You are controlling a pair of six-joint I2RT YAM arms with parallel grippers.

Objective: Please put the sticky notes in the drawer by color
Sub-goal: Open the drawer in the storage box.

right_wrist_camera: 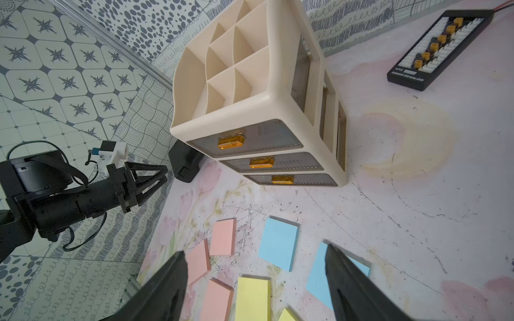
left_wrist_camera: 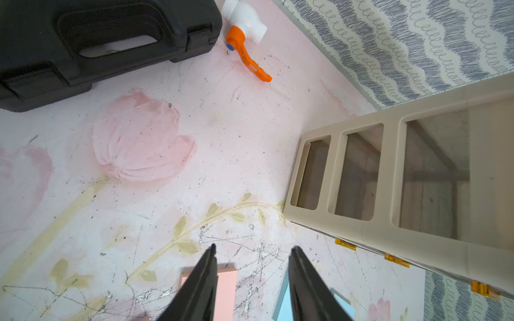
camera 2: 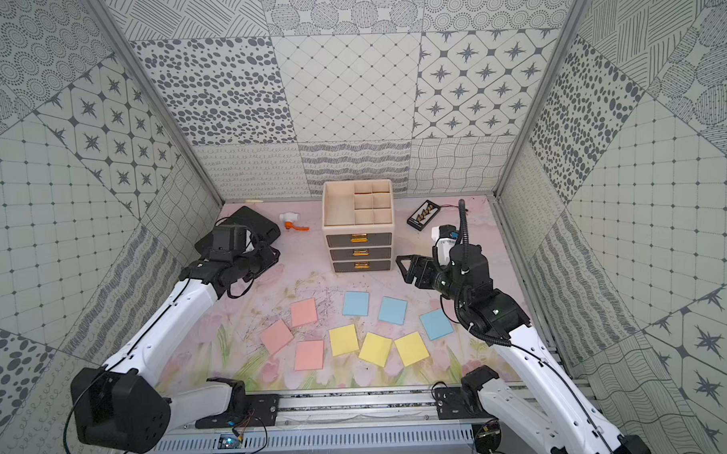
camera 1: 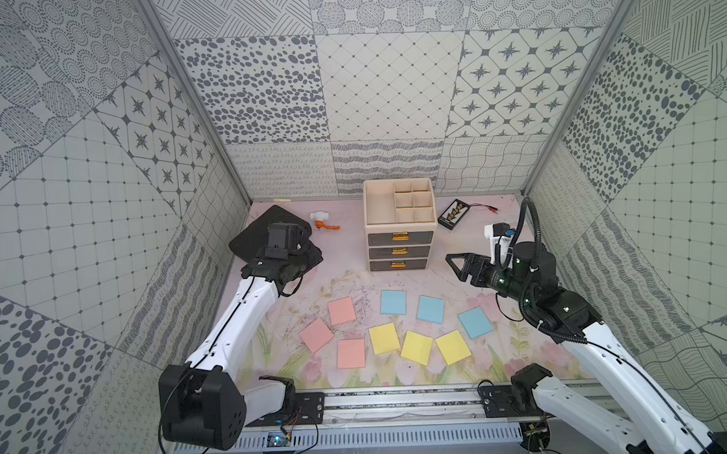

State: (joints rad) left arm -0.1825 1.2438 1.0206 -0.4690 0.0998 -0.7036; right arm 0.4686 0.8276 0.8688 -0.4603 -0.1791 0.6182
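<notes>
Nine sticky notes lie flat on the flowered mat in front of the drawer unit [camera 1: 399, 239]. Three are pink [camera 1: 342, 310], three yellow [camera 1: 416, 347], three blue [camera 1: 431, 309]. The beige unit has three grey drawers with amber handles [right_wrist_camera: 230, 141], all pushed in. My left gripper [left_wrist_camera: 254, 248] hovers left of the unit, open and empty, with a pink note [left_wrist_camera: 226, 291] and a blue note [left_wrist_camera: 283, 305] beneath its fingers. My right gripper [right_wrist_camera: 255, 249] hangs right of the unit above the blue notes, wide open and holding nothing. In a top view it points toward the unit [camera 1: 452, 260].
A black plastic case [camera 1: 266, 231] sits at the back left under my left wrist. A white valve with an orange handle [camera 1: 324, 221] lies beside it. A black charging board [camera 1: 454, 214] with red wires lies back right. Patterned walls close in three sides.
</notes>
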